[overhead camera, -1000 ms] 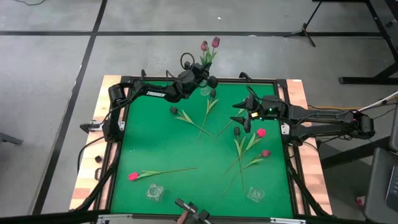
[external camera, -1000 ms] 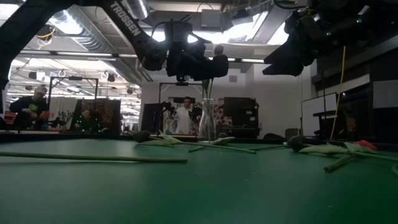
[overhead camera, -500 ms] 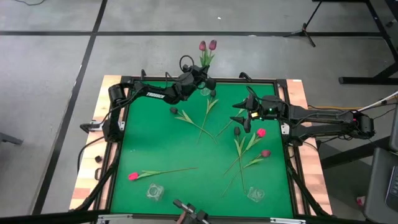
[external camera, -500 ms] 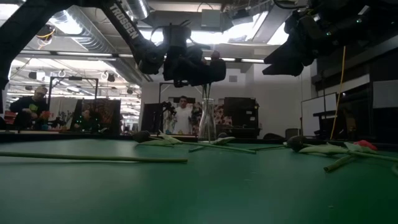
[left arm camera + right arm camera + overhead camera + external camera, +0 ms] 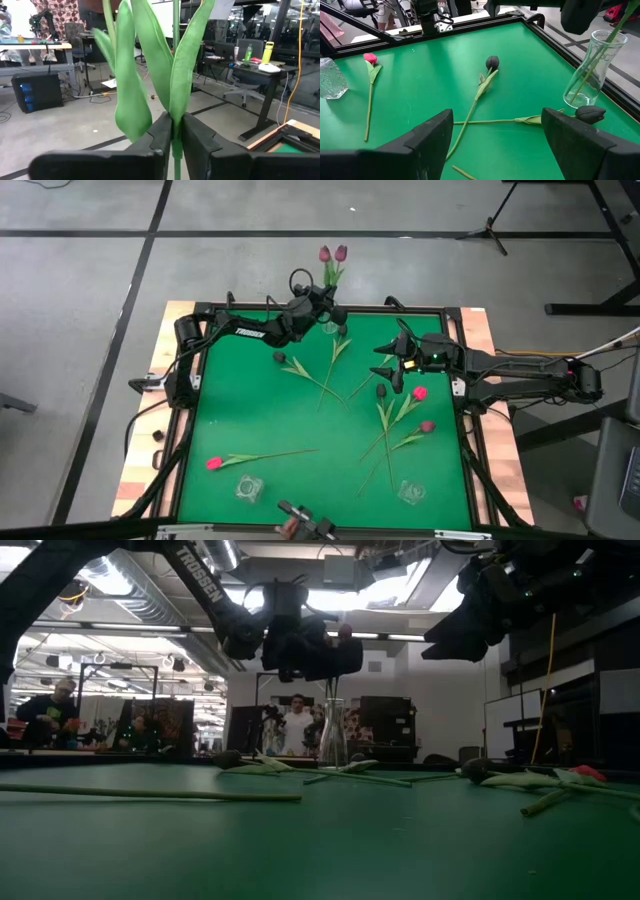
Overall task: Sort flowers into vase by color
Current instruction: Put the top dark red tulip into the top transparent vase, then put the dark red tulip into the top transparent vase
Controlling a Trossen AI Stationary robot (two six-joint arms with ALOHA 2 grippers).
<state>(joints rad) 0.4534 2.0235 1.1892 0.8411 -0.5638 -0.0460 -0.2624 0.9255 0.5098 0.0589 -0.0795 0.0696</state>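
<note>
Flowers (image 5: 333,260): eight heads counted; two mauve ones stand in the vase, seven lie on the counter, one with its head hidden under the right gripper.
On the counter: two pink-red, one mauve, three near-black, one with its colour hidden; one pink-red lies alone near the left front corner, the others are spread across the middle and the right side, some stems crossing.
Vase (image 5: 590,70): one tall clear glass one, upright at the far edge of the counter.
Small glass jars (image 5: 248,488): two, near the front edge, one left and one right.
Left gripper (image 5: 174,142): above the vase, fingers pressed together on a green stem just below its leaves.
Right gripper (image 5: 393,372): above the right-middle of the counter, fingers spread wide, holding nothing.
Counter (image 5: 250,410): green mat in a dark frame on a wooden top.
Room: grey concrete floor with dark lines; desks, chairs and ceiling lights beyond; two people (image 5: 297,725) show far behind the counter.
</note>
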